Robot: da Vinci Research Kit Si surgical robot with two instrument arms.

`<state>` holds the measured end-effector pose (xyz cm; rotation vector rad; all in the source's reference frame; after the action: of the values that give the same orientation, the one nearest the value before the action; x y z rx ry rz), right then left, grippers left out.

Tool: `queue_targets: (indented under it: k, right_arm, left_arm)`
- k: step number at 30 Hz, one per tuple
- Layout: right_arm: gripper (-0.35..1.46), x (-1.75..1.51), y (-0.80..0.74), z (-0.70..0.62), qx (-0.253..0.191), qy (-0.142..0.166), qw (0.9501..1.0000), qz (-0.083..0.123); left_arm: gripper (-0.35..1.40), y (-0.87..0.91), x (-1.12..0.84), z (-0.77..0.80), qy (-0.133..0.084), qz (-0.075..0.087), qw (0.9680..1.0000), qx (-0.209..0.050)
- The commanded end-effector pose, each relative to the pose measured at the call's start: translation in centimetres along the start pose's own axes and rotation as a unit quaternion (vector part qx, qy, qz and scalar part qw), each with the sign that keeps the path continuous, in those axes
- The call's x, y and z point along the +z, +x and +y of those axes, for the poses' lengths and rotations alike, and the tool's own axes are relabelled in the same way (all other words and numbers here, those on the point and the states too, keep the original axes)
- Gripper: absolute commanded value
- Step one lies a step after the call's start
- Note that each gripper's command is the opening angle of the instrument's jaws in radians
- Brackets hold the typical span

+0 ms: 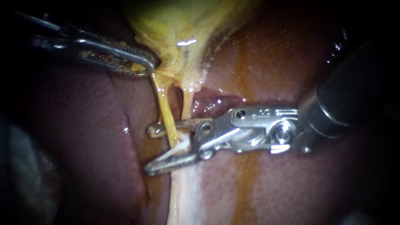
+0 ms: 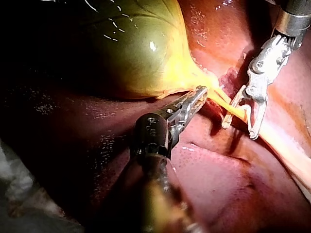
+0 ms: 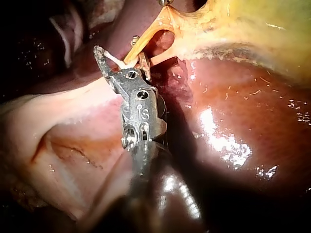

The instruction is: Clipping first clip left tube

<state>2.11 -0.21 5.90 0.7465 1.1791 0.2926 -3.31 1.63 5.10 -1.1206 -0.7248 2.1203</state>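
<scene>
Left instrument [image 1: 148, 64]: jaws clamped on gallbladder [image 1: 175, 25] neck.
Right instrument [image 1: 151, 150]: jaws apart, straddling left tube [image 1: 166, 112].
Clip [image 1: 175, 148]: white, apparently between right jaws.

No readable label, brand, number or sign is shown except the letters 'IS'; only small stamped marks are carried on the metal body of the right instrument [image 3: 120, 52].

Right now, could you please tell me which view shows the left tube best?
Endoscope view: the left tube runs unobstructed from the gallbladder into the right tool's open jaws. The left wrist view shows a short stretch; the right wrist view, partly hidden by the tool.
</scene>
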Motion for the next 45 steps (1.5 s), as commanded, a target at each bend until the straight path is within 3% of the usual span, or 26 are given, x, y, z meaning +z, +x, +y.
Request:
queue_targets:
  k: [1,9,14,22,35,38,39,45]
  right_arm:
    - [0.48,-0.01,0.04,-0.03,0.0,0.002,1.0,0.002]
    - [0.48,-0.1,0.39,-0.28,0.019,0.013,0.9996,0.017]
    - [0.45,-0.15,0.5,-0.37,0.03,0.016,0.9992,0.019]
    - [0.29,-0.2,0.47,-0.36,0.079,0.018,0.9965,0.017]
    - [-0.05,-0.25,0.43,-0.35,0.108,0.02,0.9938,0.016]
    - [-0.21,-0.26,0.43,-0.36,0.123,0.021,0.9921,0.015]
    - [-0.34,-0.27,0.42,-0.36,0.128,0.021,0.9914,0.015]
    - [-0.35,-0.3,0.4,-0.38,0.131,0.022,0.9911,0.014]
  left_arm:
    - [-0.35,0.0,0.0,-0.01,0.0,0.0,1.0,0.0]
    - [-0.35,-0.01,0.0,-0.01,0.0,0.0,1.0,0.0]
    - [-0.35,-0.01,0.0,-0.01,0.0,0.0,1.0,0.0]
    - [-0.35,-0.01,-0.01,-0.01,0.0,0.0,1.0,0.0]
    - [-0.35,-0.01,0.0,0.0,0.0,0.0,1.0,0.0]
    - [-0.35,-0.01,0.0,0.0,0.0,0.0,1.0,0.0]
    - [-0.35,-0.01,0.0,0.0,0.0,0.0,1.0,0.0]
    - [-0.35,-0.01,0.0,0.0,0.0,0.0,1.0,0.0]
